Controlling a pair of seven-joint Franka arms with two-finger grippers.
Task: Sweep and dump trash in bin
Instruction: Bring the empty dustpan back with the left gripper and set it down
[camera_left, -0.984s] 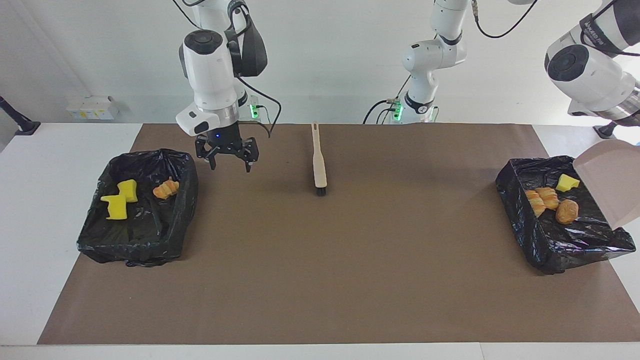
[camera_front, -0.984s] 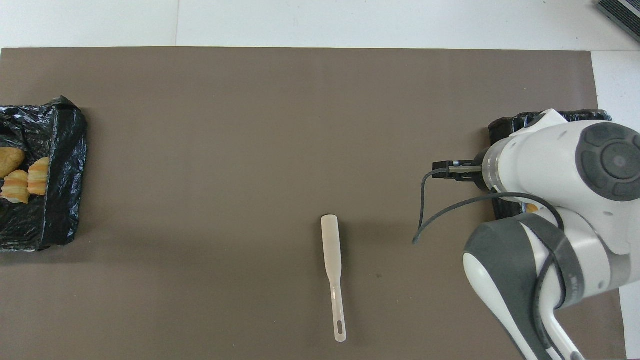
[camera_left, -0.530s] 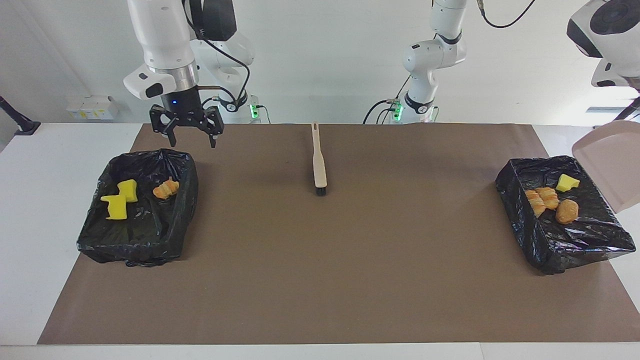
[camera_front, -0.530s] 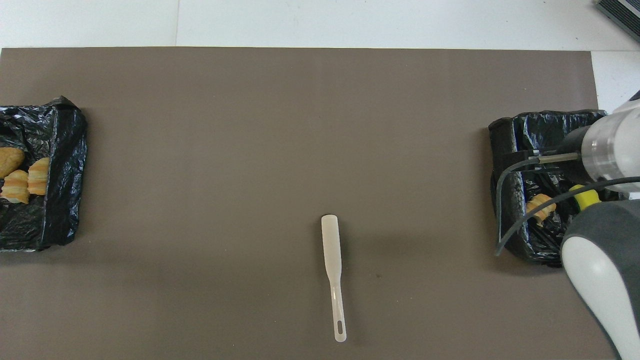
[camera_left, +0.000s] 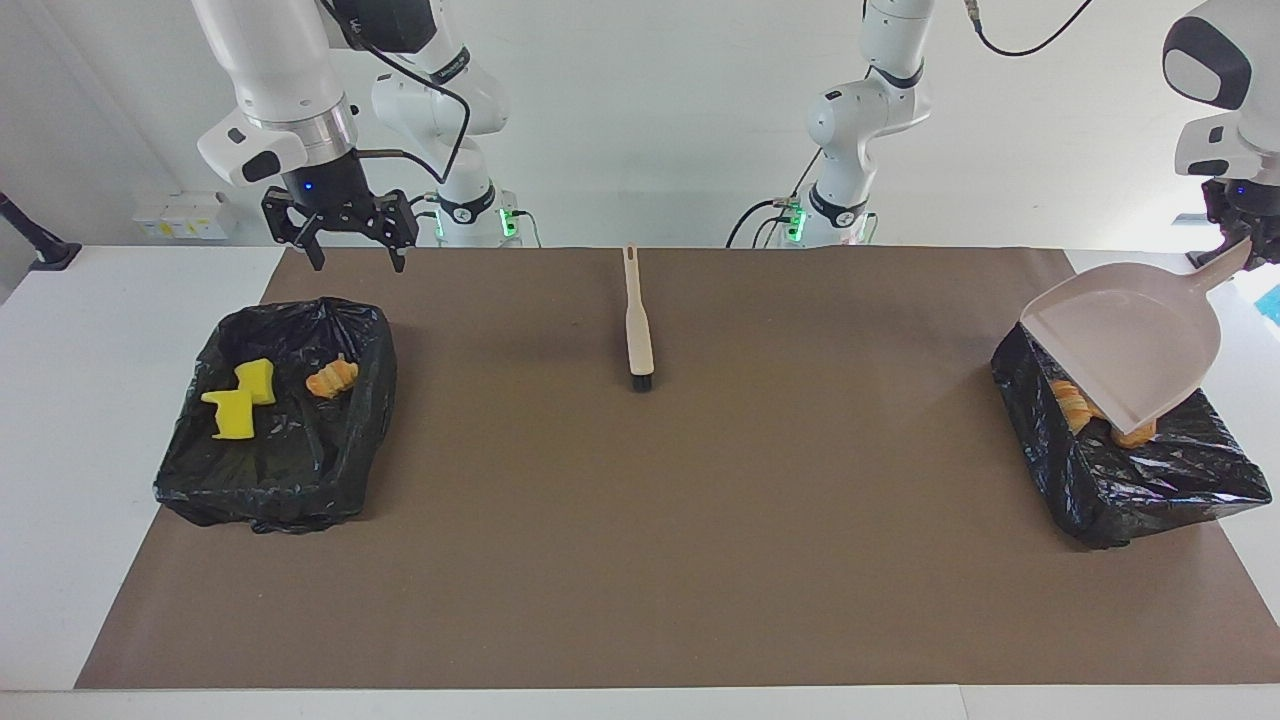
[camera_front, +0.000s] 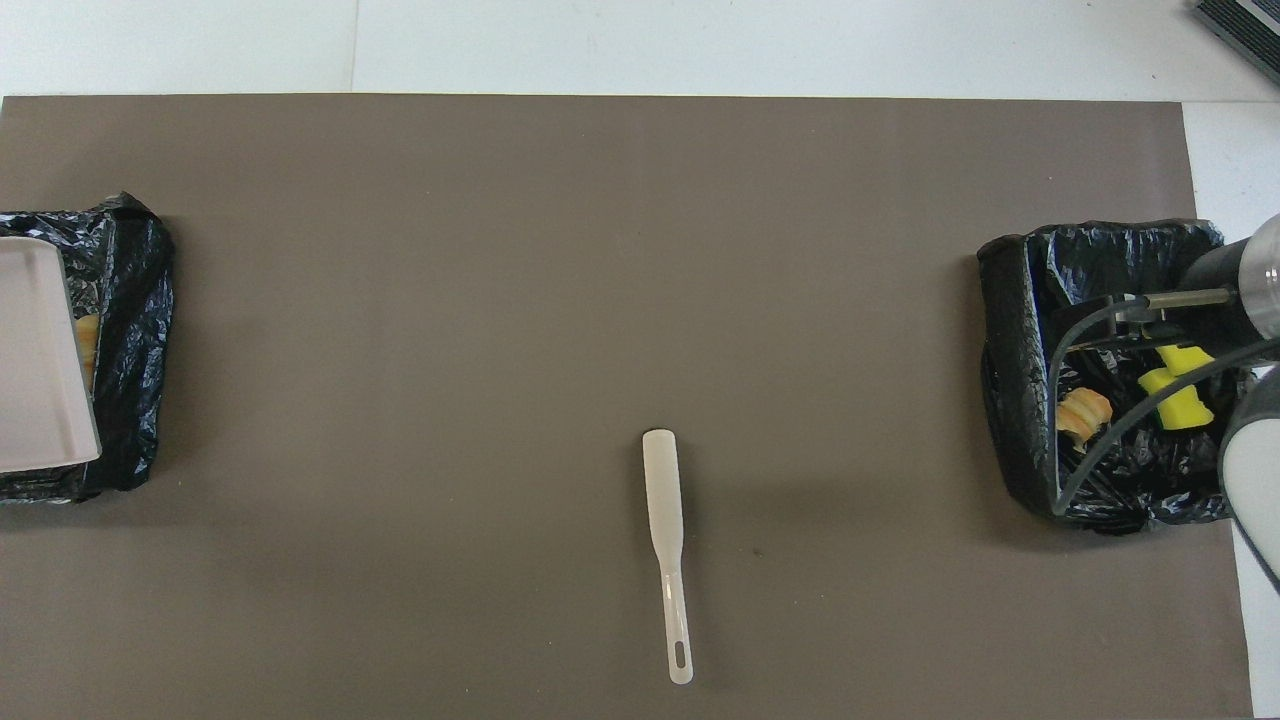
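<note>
My left gripper is shut on the handle of the beige dustpan, which hangs tilted, mouth down, over the black-lined bin at the left arm's end. Orange bread-like trash peeks out from under the pan inside that bin. The bin at the right arm's end holds yellow sponge chunks and a bread lump. My right gripper hangs open and empty above the mat's edge by that bin. The brush lies flat mid-mat, bristles away from the robots.
A brown mat covers the table between the two bins. From overhead, the dustpan covers most of its bin, and the right arm's cable crosses the other bin.
The right gripper rose and drew back toward its own end of the table, staying open. The left arm swung the dustpan in over its bin, covering most of the trash there.
</note>
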